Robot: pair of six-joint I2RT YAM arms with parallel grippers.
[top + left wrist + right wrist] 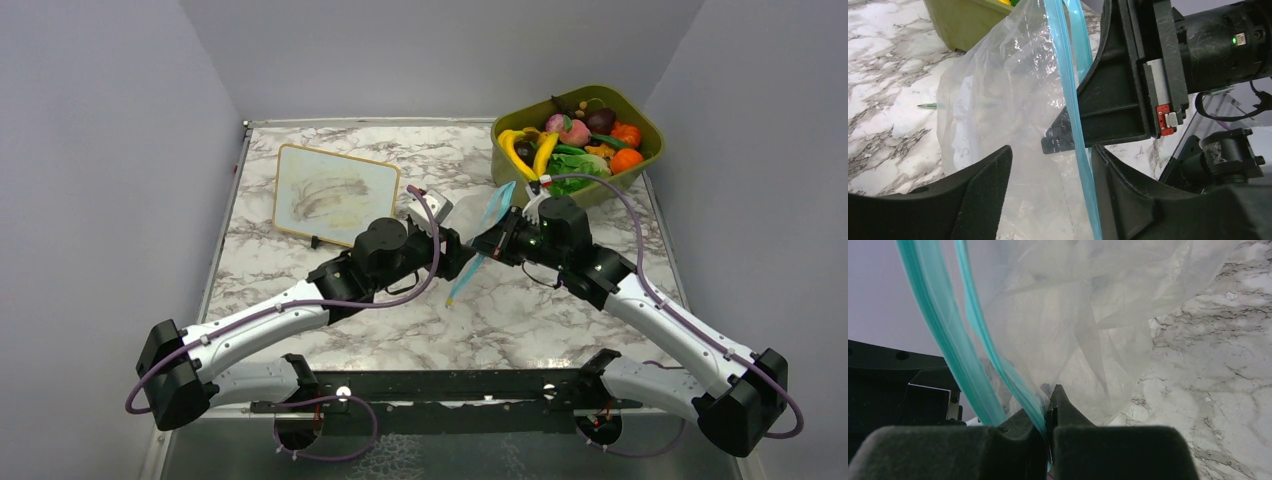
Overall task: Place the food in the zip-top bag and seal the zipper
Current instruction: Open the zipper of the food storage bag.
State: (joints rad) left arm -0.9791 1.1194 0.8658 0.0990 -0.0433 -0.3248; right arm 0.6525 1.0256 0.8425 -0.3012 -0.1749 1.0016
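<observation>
pinching the zipper (950, 335), right claw (1050, 402) clamped; left claw (1050, 157) agape

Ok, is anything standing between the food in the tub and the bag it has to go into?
Nothing visible blocks the way from the food to the zip-top bag. At its mouth, though, the right gripper is shut on the zipper, and the left gripper stands open around it.

An olive-green tub (628, 176) sits at the marble table's (300, 265) far right corner, a wood-framed white board (335, 195) left of it.
</observation>
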